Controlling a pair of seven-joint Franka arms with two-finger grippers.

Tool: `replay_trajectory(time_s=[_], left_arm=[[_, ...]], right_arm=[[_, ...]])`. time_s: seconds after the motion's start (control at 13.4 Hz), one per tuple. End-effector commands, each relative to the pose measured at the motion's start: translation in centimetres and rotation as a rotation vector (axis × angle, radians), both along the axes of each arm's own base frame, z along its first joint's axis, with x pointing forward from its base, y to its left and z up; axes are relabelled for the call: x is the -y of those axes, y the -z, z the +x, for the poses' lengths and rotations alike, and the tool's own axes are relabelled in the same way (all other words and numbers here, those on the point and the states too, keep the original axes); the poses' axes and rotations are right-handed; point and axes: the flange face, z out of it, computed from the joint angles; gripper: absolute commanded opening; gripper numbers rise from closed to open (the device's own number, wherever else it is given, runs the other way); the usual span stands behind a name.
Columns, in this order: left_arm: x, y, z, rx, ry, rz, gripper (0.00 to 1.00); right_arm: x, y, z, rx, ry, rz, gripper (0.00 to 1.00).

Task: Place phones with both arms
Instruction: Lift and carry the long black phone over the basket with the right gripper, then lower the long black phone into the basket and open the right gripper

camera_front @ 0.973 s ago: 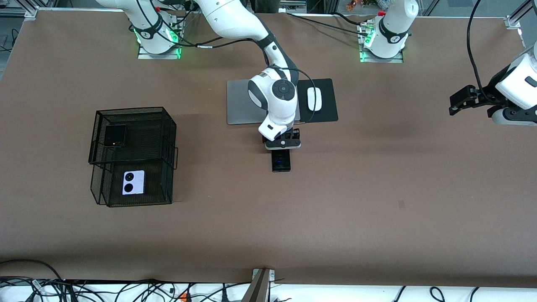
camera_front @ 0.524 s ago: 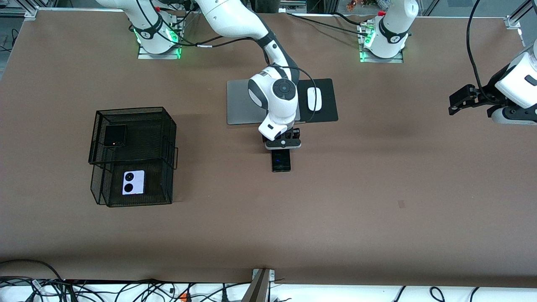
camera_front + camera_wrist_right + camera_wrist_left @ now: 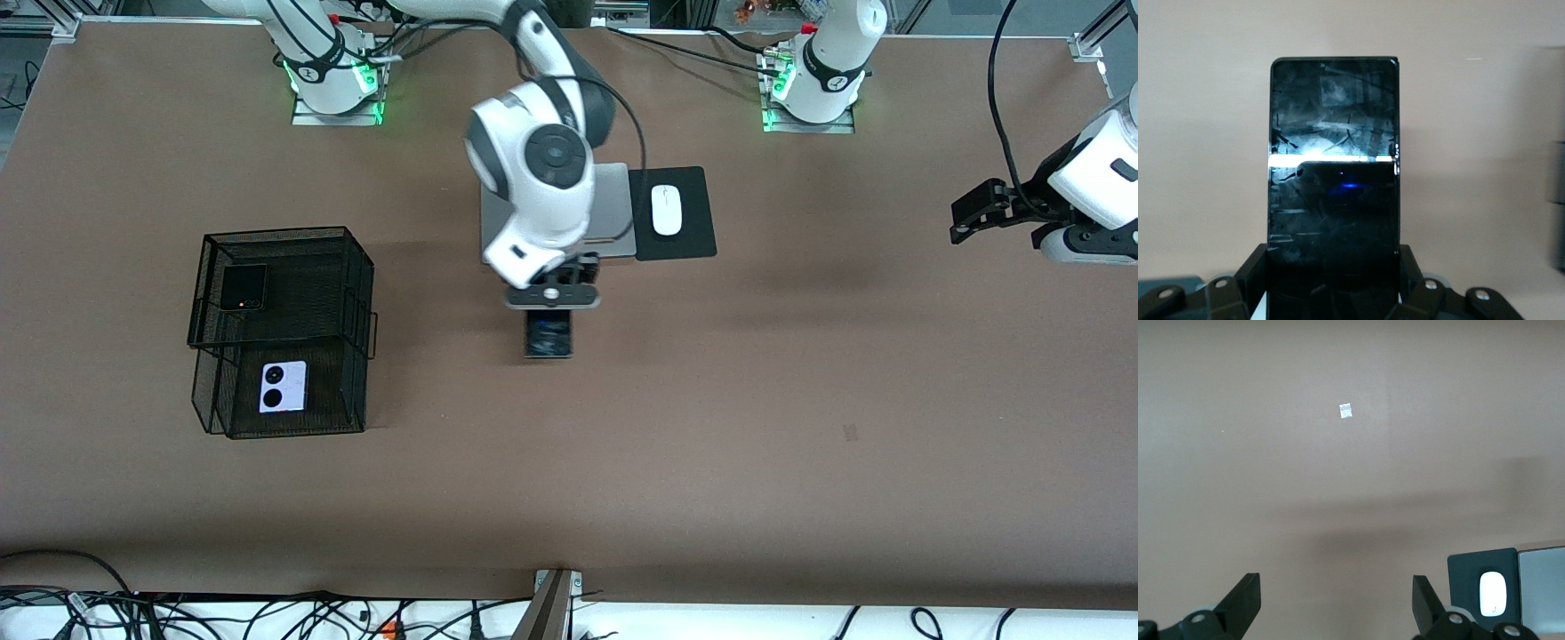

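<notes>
My right gripper (image 3: 551, 304) is shut on one end of the long slim black phone (image 3: 548, 336), holding it level over the bare table beside the grey laptop (image 3: 613, 209). In the right wrist view the phone (image 3: 1333, 167) sticks out from between the fingers (image 3: 1251, 275), its glass reflecting light. The small squarish black phone (image 3: 243, 286) lies on the upper tier of a black mesh rack (image 3: 356, 293). The lilac-white phone (image 3: 283, 387) with two black circles lies on the lower tier. My left gripper (image 3: 965, 220) waits open over the left arm's end of the table, with nothing between its fingers (image 3: 1245, 600).
A white mouse (image 3: 666, 210) sits on a black pad (image 3: 693, 238) next to the laptop, between the two arm bases. The left wrist view shows the mouse (image 3: 1493, 595), the laptop (image 3: 1541, 587) and a small white scrap (image 3: 1345, 410) on the brown table.
My right arm has risen and swung toward the rack with the long black phone in its grip. The left arm has not moved.
</notes>
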Motion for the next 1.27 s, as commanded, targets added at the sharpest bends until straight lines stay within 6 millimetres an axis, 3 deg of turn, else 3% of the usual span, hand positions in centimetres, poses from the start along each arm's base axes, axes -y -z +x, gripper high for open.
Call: replay_trajectory(time_s=[0.0,0.15,0.3,0.52,0.82,1.2], left_arm=[[0.2,-0.7,0.0,-0.005,0.003,-0.015,1.00],[0.0,-0.6,0.0,-0.007,0.001,-0.015,1.00],[-0.1,-0.7,0.0,-0.005,0.001,-0.015,1.00],[-0.2,-0.6,0.0,-0.007,0.004,-0.015,1.00],[-0.4,-0.6,0.0,-0.007,0.001,-0.015,1.00],[-0.5,-0.6,0.0,-0.007,-0.001,-0.015,1.00]], right_arm=[[8.7,-2.5,1.2,-0.084,-0.012,0.006,0.42],[16.1,-2.8,1.5,-0.119,-0.001,0.064,0.42],[23.0,-2.0,1.4,-0.145,0.013,0.113,0.42],[31.0,-0.1,0.6,-0.198,0.012,0.141,0.42],[35.6,1.5,-1.5,-0.260,0.025,0.117,0.42],[36.7,4.2,-2.9,-0.311,0.038,0.089,0.42]])
